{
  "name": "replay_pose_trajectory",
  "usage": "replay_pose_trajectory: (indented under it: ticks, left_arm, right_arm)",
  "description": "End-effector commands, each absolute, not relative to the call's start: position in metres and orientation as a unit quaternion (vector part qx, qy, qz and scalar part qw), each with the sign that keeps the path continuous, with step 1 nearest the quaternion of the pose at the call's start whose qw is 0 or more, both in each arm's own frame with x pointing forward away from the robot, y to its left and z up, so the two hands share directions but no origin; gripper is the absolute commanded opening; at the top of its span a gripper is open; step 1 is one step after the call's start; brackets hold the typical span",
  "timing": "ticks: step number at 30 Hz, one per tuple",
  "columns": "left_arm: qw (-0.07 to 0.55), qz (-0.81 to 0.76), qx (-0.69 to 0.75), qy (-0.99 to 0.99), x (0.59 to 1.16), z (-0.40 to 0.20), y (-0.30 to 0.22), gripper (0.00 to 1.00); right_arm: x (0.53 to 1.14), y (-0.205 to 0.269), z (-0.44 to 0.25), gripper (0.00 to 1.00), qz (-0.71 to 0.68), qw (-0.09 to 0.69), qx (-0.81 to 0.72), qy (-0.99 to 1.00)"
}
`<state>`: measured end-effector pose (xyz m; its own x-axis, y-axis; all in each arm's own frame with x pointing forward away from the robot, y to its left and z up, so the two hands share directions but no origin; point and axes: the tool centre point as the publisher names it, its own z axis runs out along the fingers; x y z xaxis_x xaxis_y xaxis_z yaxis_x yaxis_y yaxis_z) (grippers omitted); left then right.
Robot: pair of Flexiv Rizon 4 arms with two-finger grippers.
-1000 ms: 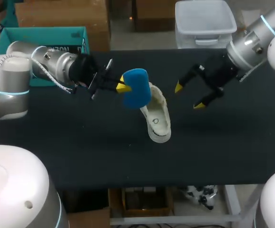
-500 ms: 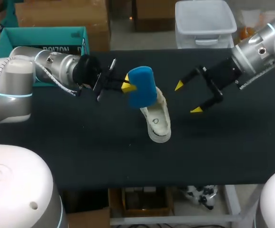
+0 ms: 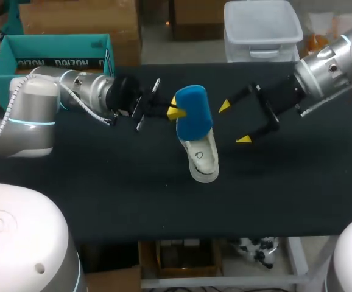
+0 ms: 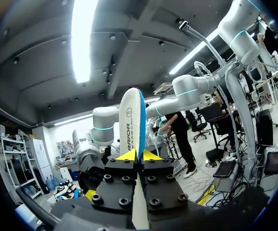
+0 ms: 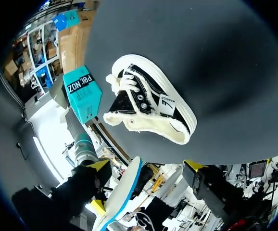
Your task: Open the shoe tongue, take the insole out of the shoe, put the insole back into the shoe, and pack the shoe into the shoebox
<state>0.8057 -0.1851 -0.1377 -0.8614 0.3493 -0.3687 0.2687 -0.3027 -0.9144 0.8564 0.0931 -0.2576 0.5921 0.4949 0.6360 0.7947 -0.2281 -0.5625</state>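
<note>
insole: the blue insole is out of the shoe and in the air, carried rightward over the last second. It now hangs above the upper end of the shoe, covering that end in the head view.
left fingers: the left gripper is clenched on the insole's edge. The left wrist view shows both yellow tips pressed to it from either side, the insole standing up on edge ahead of them.
left arm: it has stretched further across the tabletop, away from the teal shoebox.
right fingers: the right gripper is spread wide and holds nothing. It has turned and drawn slightly toward the insole, and hovers just beside it, not touching.
shoe: unmoved, standing upright mid-tabletop; the right wrist view shows the fleecy opening facing up.
shoebox: at the far left corner, well apart from the shoe.
step, my reading: removal looks done; the insole seems to be heading back over the shoe for re-insertion.
what it calls for: likely the right fingers steadying the shoe or taking the insole's free end.
left to do: insole back in, then packing.
</note>
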Motion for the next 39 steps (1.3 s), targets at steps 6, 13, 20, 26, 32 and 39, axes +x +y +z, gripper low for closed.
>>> replay_pose_trajectory:
  ticks: [6, 13, 20, 26, 32, 39]
  left_arm:
    - [0.034, 0.769, -0.270, -0.579, 0.818, -0.147, -0.195, 0.00]
    - [0.030, 0.765, -0.281, -0.578, 0.815, -0.153, -0.203, 0.00]
    - [0.013, 0.758, -0.292, -0.583, 0.811, -0.159, -0.211, 0.00]
    - [-0.002, 0.757, -0.298, -0.582, 0.803, -0.161, -0.218, 0.00]
    - [-0.020, 0.740, -0.311, -0.596, 0.793, -0.171, -0.222, 0.00]
    - [-0.040, 0.733, -0.318, -0.600, 0.788, -0.174, -0.222, 0.00]
  right_arm:
    - [0.842, 0.093, -0.274, 1.00, -0.164, 0.523, -0.781, -0.300]
    - [0.839, 0.095, -0.261, 1.00, -0.163, 0.529, -0.785, -0.278]
    - [0.838, 0.098, -0.265, 1.00, -0.157, 0.547, -0.778, -0.267]
    - [0.840, 0.099, -0.273, 1.00, -0.155, 0.556, -0.775, -0.257]
    - [0.846, 0.103, -0.280, 0.49, -0.167, 0.562, -0.767, -0.261]
    - [0.848, 0.105, -0.285, 0.28, -0.175, 0.569, -0.759, -0.264]
